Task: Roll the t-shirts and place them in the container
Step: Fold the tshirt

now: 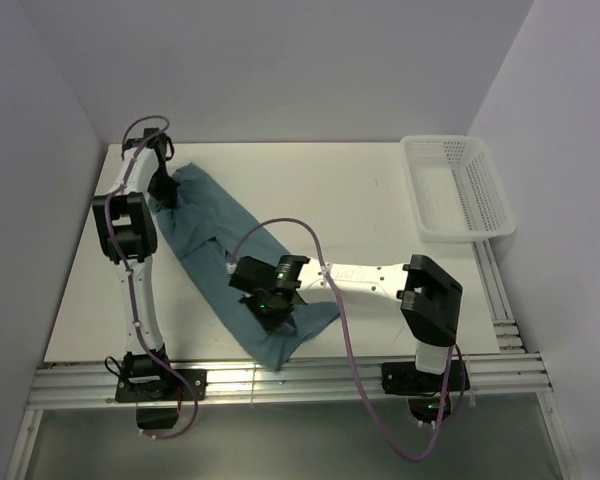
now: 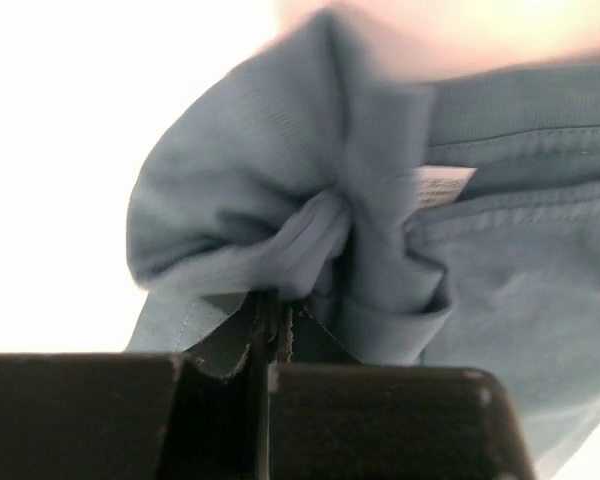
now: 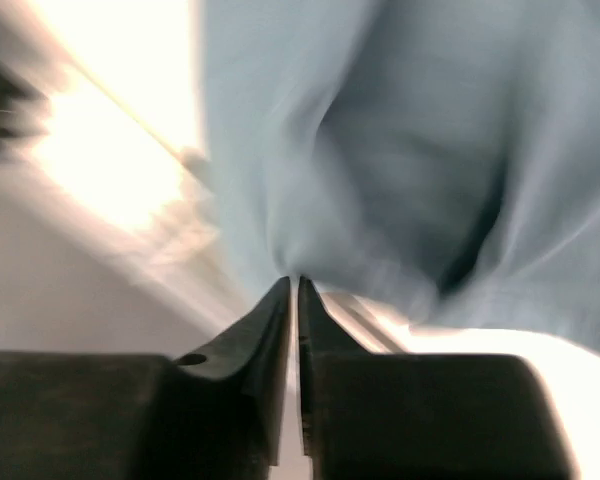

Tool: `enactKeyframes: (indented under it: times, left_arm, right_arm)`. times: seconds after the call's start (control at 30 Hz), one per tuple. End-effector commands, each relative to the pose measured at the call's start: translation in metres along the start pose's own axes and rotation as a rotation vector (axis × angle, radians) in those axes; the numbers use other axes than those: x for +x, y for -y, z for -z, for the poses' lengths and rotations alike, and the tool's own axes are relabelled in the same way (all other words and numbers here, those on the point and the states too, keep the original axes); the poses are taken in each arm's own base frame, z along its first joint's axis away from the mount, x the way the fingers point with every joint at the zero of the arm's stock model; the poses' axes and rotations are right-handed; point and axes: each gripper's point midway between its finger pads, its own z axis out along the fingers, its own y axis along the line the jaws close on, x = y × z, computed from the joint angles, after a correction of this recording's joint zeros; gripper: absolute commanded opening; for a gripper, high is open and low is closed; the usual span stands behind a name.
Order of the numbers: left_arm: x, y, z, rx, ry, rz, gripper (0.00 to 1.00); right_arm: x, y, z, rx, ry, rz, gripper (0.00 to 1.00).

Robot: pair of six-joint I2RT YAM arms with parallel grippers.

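Right now the t-shirt (image 1: 205, 235) lies as 1 long crumpled band on the bench (image 1: 380, 190). Its long axis slants between your 2 pairs of jaws, with 1 end at the left jaws and the opposite end at the right jaws. No part of it looks rolled yet.

The left jaws are pressed together on a gathered fold of the neck end. The white label (image 2: 442, 185) sits just past their tips, to the right in the left wrist view.

The right jaws stand almost together, and the cloth draws down to a point at their tips. That view is blurred, but it reads as a thin pinch on the cloth.

Each arm already has its own end, so neither needs to reach across. From either pair, the band runs straight away toward the other pair.

As I judge it, your coming move turns on that axis. Drawing the 2 ends apart along it would flatten the band, and any roll has to travel along it too.

The white basket (image 1: 458, 190) sits well off to the right of the right jaws, apart from the cloth.
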Motion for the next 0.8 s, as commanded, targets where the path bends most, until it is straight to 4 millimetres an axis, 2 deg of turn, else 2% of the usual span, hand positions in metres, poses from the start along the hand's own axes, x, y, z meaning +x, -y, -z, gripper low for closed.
enactKeyframes:
  times: [0.0, 0.03, 0.07, 0.1, 0.13, 0.17, 0.2, 0.23, 0.27, 0.3, 0.33, 0.37, 0.4, 0.43, 0.47, 0.5, 0.53, 0.57, 0.6, 0.63, 0.67, 0.7, 0.73, 0.77]
  left_arm:
    - [-0.002, 0.158, 0.003, 0.451, 0.194, -0.064, 0.00]
    - [0.003, 0.163, 0.012, 0.458, 0.204, -0.078, 0.00]
    - [0.008, 0.166, 0.018, 0.463, 0.208, -0.091, 0.00]
    - [0.013, 0.165, 0.021, 0.456, 0.208, -0.095, 0.00]
    - [0.013, 0.156, 0.027, 0.442, 0.209, -0.086, 0.03]
    - [0.011, 0.150, 0.029, 0.441, 0.209, -0.083, 0.05]
    - [0.002, 0.134, 0.024, 0.416, 0.202, -0.061, 0.15]
    - [-0.006, 0.125, 0.027, 0.411, 0.204, -0.048, 0.23]
    - [-0.015, 0.118, 0.036, 0.424, 0.204, -0.042, 0.31]
    - [-0.036, 0.097, 0.033, 0.412, 0.203, -0.004, 0.39]
    - [-0.047, 0.088, 0.038, 0.413, 0.212, -0.003, 0.54]
    - [-0.057, 0.081, 0.042, 0.413, 0.220, 0.007, 0.61]
    - [-0.074, 0.072, 0.049, 0.428, 0.228, 0.021, 0.66]
    - [-0.083, 0.068, 0.058, 0.439, 0.247, 0.011, 0.86]
    - [-0.091, 0.065, 0.065, 0.448, 0.261, 0.011, 0.99]
    - [-0.103, 0.066, 0.081, 0.479, 0.292, 0.010, 0.99]
    - [-0.111, 0.066, 0.094, 0.495, 0.320, -0.009, 1.00]
    - [-0.117, 0.065, 0.104, 0.502, 0.345, -0.009, 0.99]
    - [-0.124, 0.068, 0.119, 0.528, 0.372, -0.012, 1.00]
    - [-0.128, 0.069, 0.133, 0.552, 0.399, -0.025, 1.00]
    - [-0.129, 0.070, 0.140, 0.573, 0.406, -0.032, 1.00]
    - [-0.124, 0.071, 0.142, 0.587, 0.393, -0.043, 1.00]
    - [-0.118, 0.073, 0.155, 0.634, 0.381, -0.062, 0.99]
    - [-0.112, 0.072, 0.157, 0.640, 0.363, -0.066, 1.00]
  right_arm:
    - [-0.039, -0.066, 0.030, -0.185, 0.106, 0.132, 0.16]
    - [-0.042, -0.072, 0.035, -0.203, 0.119, 0.141, 0.26]
    - [-0.048, -0.074, 0.042, -0.220, 0.137, 0.141, 0.31]
    - [-0.058, -0.078, 0.057, -0.251, 0.175, 0.140, 0.36]
    - [-0.072, -0.072, 0.067, -0.272, 0.209, 0.115, 0.46]
    - [-0.081, -0.069, 0.077, -0.292, 0.235, 0.098, 0.51]
    - [-0.094, -0.068, 0.094, -0.326, 0.277, 0.085, 0.57]
    - [-0.103, -0.061, 0.100, -0.334, 0.295, 0.066, 0.59]
    - [-0.120, -0.041, 0.105, -0.318, 0.318, 0.011, 0.60]
    - [-0.133, -0.034, 0.109, -0.326, 0.333, -0.007, 0.61]
    - [-0.142, -0.023, 0.108, -0.312, 0.342, -0.030, 0.61]
    - [-0.155, -0.001, 0.103, -0.281, 0.352, -0.077, 0.61]
    - [-0.166, 0.006, 0.104, -0.280, 0.372, -0.093, 0.61]
    - [-0.172, 0.015, 0.101, -0.280, 0.379, -0.115, 0.61]
    - [-0.177, 0.024, 0.093, -0.277, 0.374, -0.146, 0.61]
    - [-0.188, 0.042, 0.090, -0.274, 0.396, -0.183, 0.61]
    - [-0.192, 0.049, 0.086, -0.279, 0.396, -0.202, 0.61]
    - [-0.196, 0.060, 0.074, -0.269, 0.382, -0.233, 0.61]
    - [-0.205, 0.079, 0.070, -0.256, 0.398, -0.267, 0.61]
    - [-0.209, 0.086, 0.065, -0.260, 0.395, -0.281, 0.61]
    - [-0.212, 0.096, 0.051, -0.253, 0.378, -0.304, 0.61]
    - [-0.221, 0.103, 0.048, -0.266, 0.399, -0.312, 0.61]
    - [-0.227, 0.119, 0.045, -0.262, 0.408, -0.341, 0.61]
    - [-0.229, 0.125, 0.033, -0.277, 0.392, -0.358, 0.61]
